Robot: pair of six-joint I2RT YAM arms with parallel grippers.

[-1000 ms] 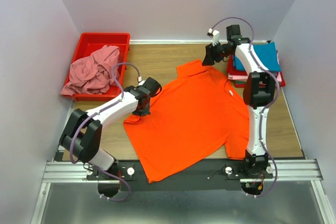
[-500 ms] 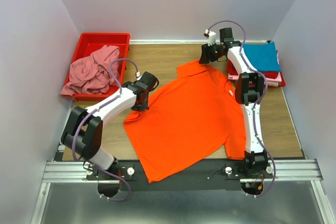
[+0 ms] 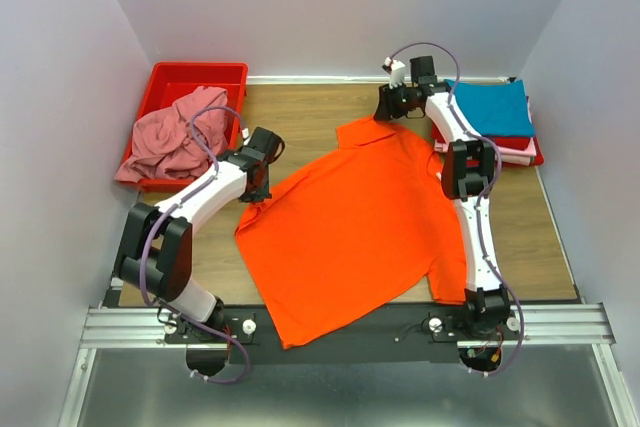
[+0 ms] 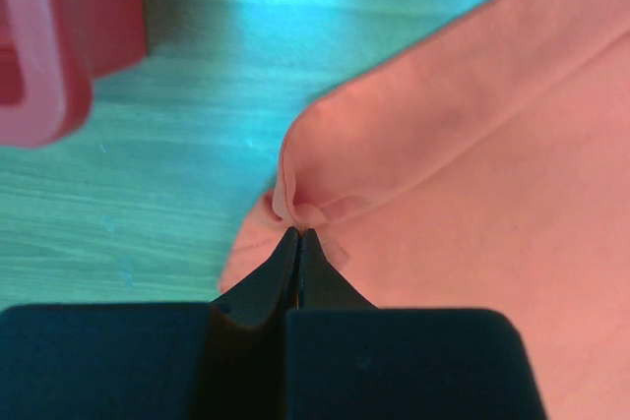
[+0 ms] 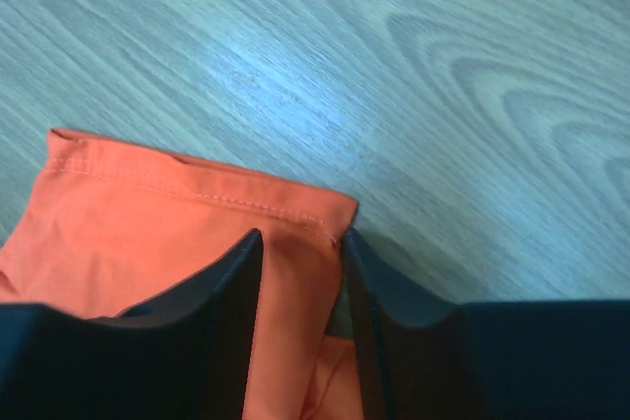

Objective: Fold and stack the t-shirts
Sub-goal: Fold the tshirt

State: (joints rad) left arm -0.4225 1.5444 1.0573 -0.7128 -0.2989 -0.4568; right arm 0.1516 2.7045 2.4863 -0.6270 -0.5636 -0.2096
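Reaching the left arm forward with elbow bent, pressing the left claw fully closed, fingertips meeting at a point ahead of its black body. Stretching the right arm far out, angling the right claw downward, jaws standing apart.

text=none legible | labels=none | brands=none | numbers=none | signs=none
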